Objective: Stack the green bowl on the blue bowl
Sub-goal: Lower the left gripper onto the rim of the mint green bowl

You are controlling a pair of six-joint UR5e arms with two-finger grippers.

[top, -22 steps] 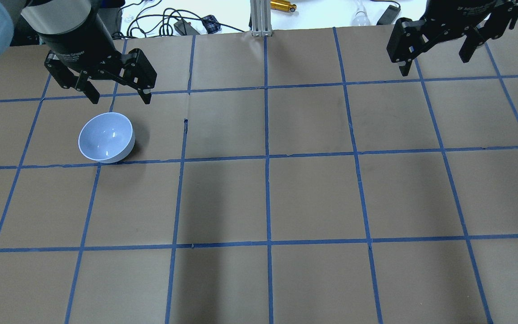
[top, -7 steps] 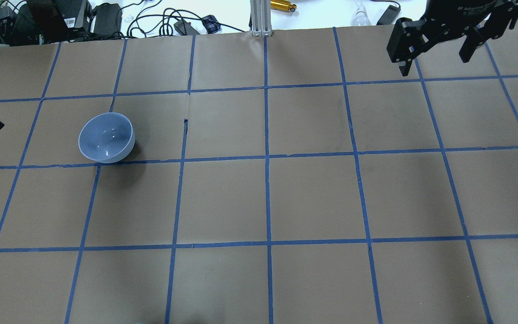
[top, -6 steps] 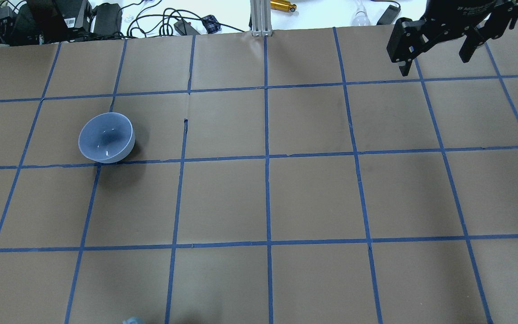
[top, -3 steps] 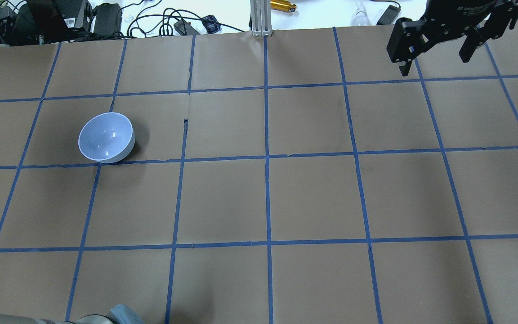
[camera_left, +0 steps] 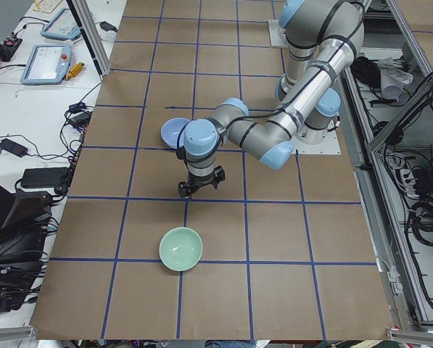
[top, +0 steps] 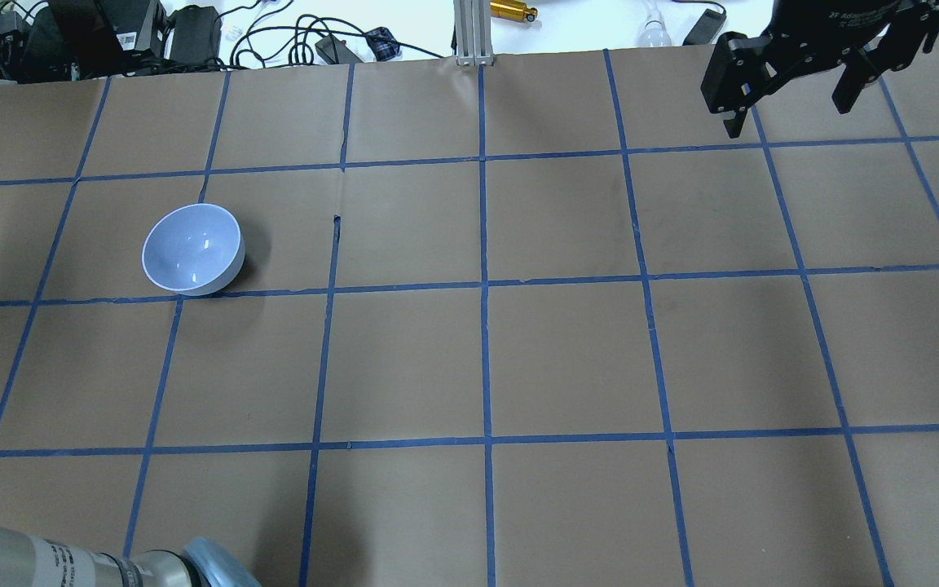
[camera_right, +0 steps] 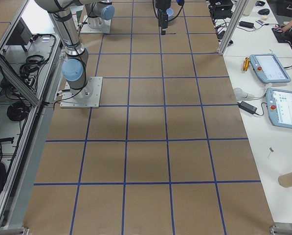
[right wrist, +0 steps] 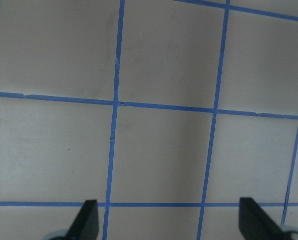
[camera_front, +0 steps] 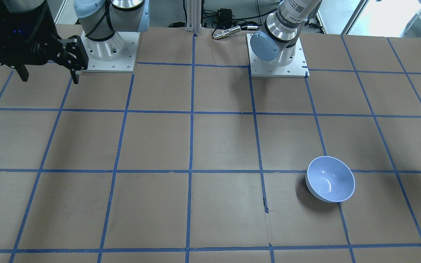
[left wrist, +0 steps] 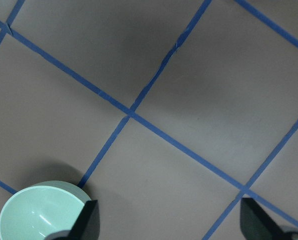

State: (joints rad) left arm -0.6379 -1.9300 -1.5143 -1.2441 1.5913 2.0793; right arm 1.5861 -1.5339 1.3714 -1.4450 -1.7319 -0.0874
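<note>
The blue bowl [top: 192, 259] stands upright and empty on the table's left half; it also shows in the front view [camera_front: 330, 179] and the left side view [camera_left: 174, 132]. The green bowl [camera_left: 180, 249] stands upright and empty nearer the table's left end, outside the overhead view; it sits at the lower left of the left wrist view [left wrist: 39, 212]. My left gripper [camera_left: 198, 187] hovers between the two bowls, open and empty [left wrist: 171, 225]. My right gripper [top: 789, 112] is open and empty, high at the far right [camera_front: 49, 77].
The table is brown paper with a blue tape grid [top: 484, 285]. Cables and boxes [top: 152, 33] lie beyond the far edge, with a metal post [top: 473, 33] at its middle. My left forearm [top: 70, 562] crosses the overhead view's bottom left corner.
My left gripper has left its place above the blue bowl, swung out past the overhead view's left edge, and its forearm now shows at the bottom left. The right arm and blue bowl have not moved.
</note>
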